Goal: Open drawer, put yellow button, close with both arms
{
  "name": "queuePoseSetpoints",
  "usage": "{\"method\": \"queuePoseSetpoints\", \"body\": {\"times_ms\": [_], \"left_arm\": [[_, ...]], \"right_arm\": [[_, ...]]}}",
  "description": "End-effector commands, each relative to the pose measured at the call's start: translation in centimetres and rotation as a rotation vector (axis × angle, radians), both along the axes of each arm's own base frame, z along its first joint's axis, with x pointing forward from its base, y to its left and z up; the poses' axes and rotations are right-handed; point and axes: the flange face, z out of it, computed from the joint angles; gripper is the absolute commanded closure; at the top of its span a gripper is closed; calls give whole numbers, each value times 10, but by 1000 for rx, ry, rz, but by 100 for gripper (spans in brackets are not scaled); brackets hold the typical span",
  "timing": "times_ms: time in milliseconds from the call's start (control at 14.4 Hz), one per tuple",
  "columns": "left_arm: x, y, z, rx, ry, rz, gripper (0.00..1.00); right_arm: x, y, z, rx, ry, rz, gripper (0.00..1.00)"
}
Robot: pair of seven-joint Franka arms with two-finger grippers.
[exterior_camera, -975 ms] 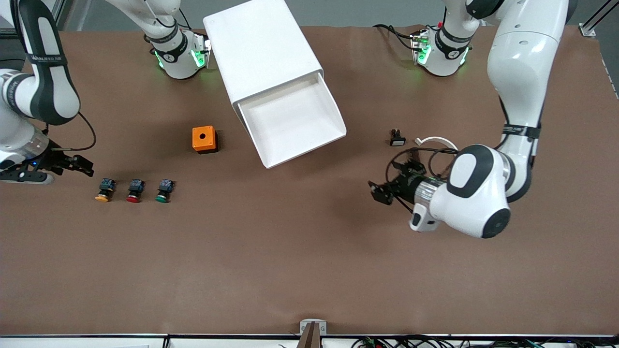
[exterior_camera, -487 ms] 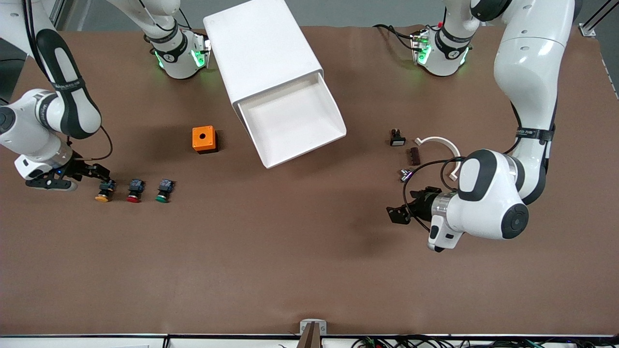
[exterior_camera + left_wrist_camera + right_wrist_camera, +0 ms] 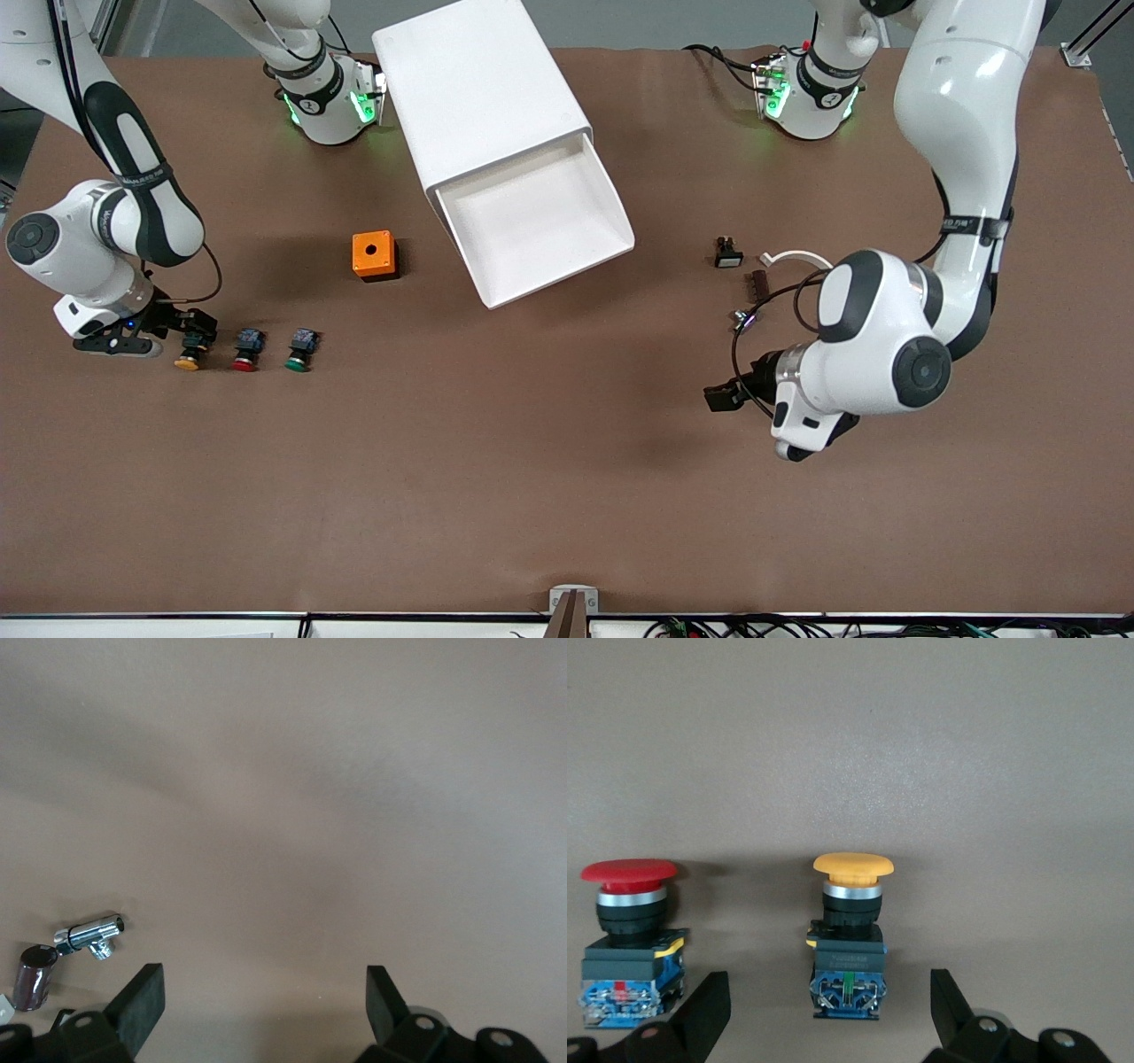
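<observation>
So the right gripper [image 3: 188, 330] is down low at the right arm's end of the table, fingers spread wide with nothing in them. The yellow button [image 3: 187, 358] lies right at its fingertips, and in the right wrist view the button [image 3: 850, 935] lines up straight between the two open fingers [image 3: 700, 1014], though I can't say whether they've reached its sides. The red button [image 3: 247, 348] is just beside it, and the green button [image 3: 301, 349] comes next in the same row, each a bit farther from that gripper toward the middle of the table.

The drawer [image 3: 536, 221] is pulled out of the white cabinet [image 3: 478, 93], well away from the right gripper, with its tray bare. An orange box [image 3: 373, 255] with a hole on top sits between the button row and the cabinet.

The left gripper [image 3: 725, 395] hangs over bare table at the left arm's end, also wide open and holding nothing. Near it are a small shiny metal fitting [image 3: 89, 935] and a dark brown cylinder [image 3: 34, 976], and a little black part [image 3: 727, 252] lies on the cabinet's side of them.
</observation>
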Motion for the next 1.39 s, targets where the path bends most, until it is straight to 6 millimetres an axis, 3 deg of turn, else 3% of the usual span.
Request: {"method": "queuePoseSetpoints", "body": {"times_ms": [0, 418, 627, 1323], "left_arm": [[-27, 8, 24, 31, -52, -14, 0], [-36, -4, 18, 185, -120, -138, 0], [-41, -16, 21, 179, -113, -155, 0], [-42, -21, 20, 177, -111, -158, 0]], "right_arm": [[0, -4, -5, 3, -2, 1, 0], [2, -5, -14, 6, 10, 1, 0], [3, -6, -19, 8, 16, 2, 0], [3, -11, -25, 5, 15, 34, 0]]}}
